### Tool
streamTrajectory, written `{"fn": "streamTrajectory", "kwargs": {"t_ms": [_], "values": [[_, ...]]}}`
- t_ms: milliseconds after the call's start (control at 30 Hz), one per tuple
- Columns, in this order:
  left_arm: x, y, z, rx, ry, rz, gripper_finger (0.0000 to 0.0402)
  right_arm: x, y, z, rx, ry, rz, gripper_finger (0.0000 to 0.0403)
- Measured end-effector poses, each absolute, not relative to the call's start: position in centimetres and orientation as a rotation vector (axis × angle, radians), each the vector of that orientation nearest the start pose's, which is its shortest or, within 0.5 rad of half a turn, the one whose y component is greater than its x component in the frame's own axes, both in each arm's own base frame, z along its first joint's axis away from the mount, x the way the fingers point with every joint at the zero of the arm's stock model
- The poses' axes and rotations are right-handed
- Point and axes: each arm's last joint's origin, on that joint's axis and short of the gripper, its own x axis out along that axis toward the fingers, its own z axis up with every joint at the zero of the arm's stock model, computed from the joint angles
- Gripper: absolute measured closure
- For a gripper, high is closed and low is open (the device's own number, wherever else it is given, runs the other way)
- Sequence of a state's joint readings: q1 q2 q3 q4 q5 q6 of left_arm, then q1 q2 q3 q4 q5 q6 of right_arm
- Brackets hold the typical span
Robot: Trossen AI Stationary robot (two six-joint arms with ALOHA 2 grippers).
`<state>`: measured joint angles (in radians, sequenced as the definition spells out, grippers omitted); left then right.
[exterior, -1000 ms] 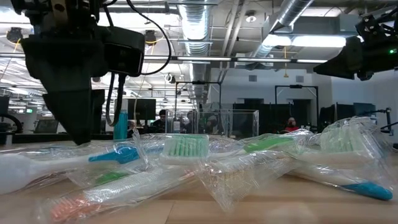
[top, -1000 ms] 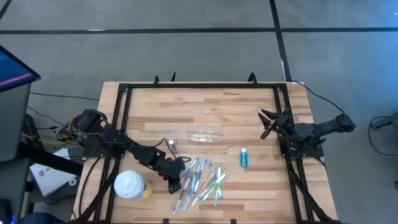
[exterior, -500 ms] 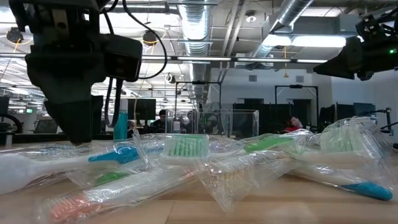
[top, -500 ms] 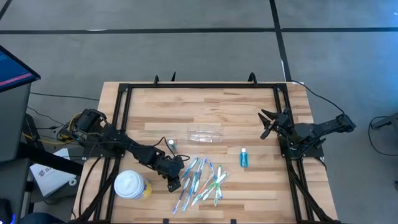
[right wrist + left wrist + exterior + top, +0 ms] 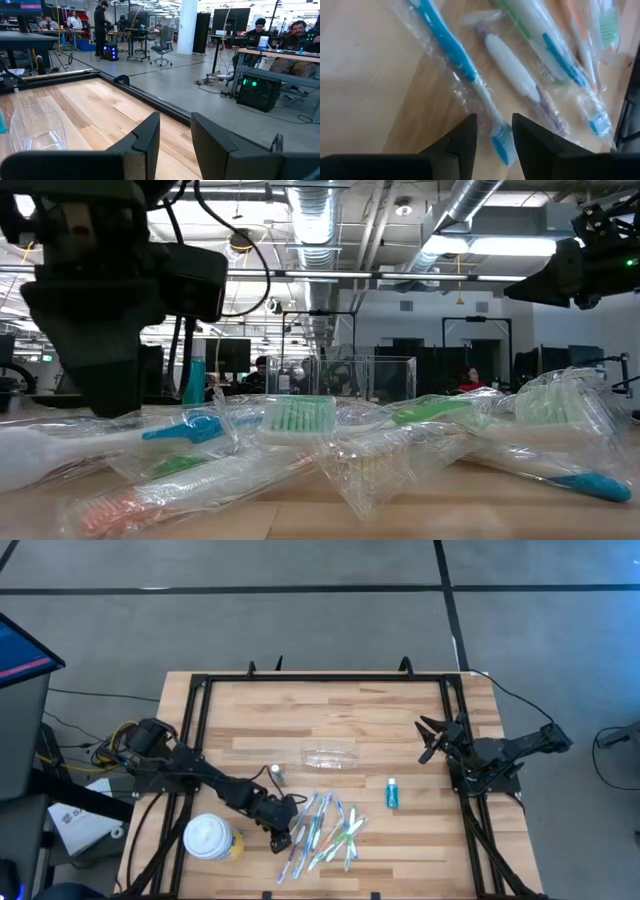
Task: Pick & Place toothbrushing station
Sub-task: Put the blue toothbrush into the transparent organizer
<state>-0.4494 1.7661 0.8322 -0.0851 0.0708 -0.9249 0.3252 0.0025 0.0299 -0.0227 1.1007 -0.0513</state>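
Note:
The toothbrushing station (image 5: pixel 330 756), a clear oblong holder, rests flat on the table's middle and also shows in the right wrist view (image 5: pixel 37 127). Several wrapped toothbrushes (image 5: pixel 322 830) lie in a loose pile near the front edge. My left gripper (image 5: pixel 283 832) is at the pile's left end, slanting down and open. Its fingers (image 5: pixel 467 142) stand on either side of a blue toothbrush's head (image 5: pixel 501 144), low over the table; whether they touch it I cannot tell. My right gripper (image 5: pixel 430 740) waits open at the table's right, holding nothing.
A yellow cup with a white lid (image 5: pixel 210 837) stands at the front left beside my left arm. A small bottle (image 5: pixel 276 773) and a blue tube (image 5: pixel 392 793) lie near the pile. A black frame (image 5: pixel 200 700) borders the table.
My left gripper has sunk a little toward the wrapped toothbrushes at the pile's left end. The toothbrushes have stayed where they were.

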Motion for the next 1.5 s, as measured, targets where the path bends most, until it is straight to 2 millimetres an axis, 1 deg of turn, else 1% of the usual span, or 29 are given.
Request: {"fn": "streamTrajectory", "kwargs": {"t_ms": [67, 200, 367, 600, 733, 867, 1067, 1267, 1500], "values": [[28.4, -13.8, 11.6, -0.634, 1.145, 0.029, 0.0289, 8.4, 0.1, 17.1, -0.046, 0.016, -0.775, 0.0302], [28.3, -13.8, 12.2, -0.638, 1.134, 0.022, 0.0317, 8.4, 0.1, 17.1, -0.046, 0.016, -0.775, 0.0302], [28.0, -13.6, 12.9, -0.629, 1.11, 0.03, 0.0389, 8.4, 0.1, 17.1, -0.046, 0.016, -0.775, 0.0302], [28.1, -13.6, 12.9, -0.629, 1.107, 0.03, 0.04, 8.4, 0.1, 17.1, -0.045, 0.016, -0.775, 0.0302], [28.0, -13.6, 13.6, -0.634, 1.09, 0.019, 0.0401, 8.4, 0.1, 17.2, -0.038, 0.008, -0.775, 0.0302], [27.7, -13.4, 15.3, -0.645, 1.046, -0.008, 0.0401, 8.4, 0.1, 17.3, -0.032, 0.001, -0.772, 0.0302], [27.0, -13.0, 18.9, -0.646, 0.919, -0.064, 0.0401, 8.5, 0.2, 17.7, 0.001, -0.043, -0.732, 0.0302], [26.1, -12.2, 22.1, -0.599, 0.794, -0.119, 0.0401, 8.5, 0.3, 18.2, 0.012, -0.082, -0.704, 0.0302], [25.7, -10.3, 24.3, -0.58, 0.687, -0.116, 0.0401, 8.7, 0.5, 18.5, -0.022, -0.099, -0.591, 0.0302]]}}
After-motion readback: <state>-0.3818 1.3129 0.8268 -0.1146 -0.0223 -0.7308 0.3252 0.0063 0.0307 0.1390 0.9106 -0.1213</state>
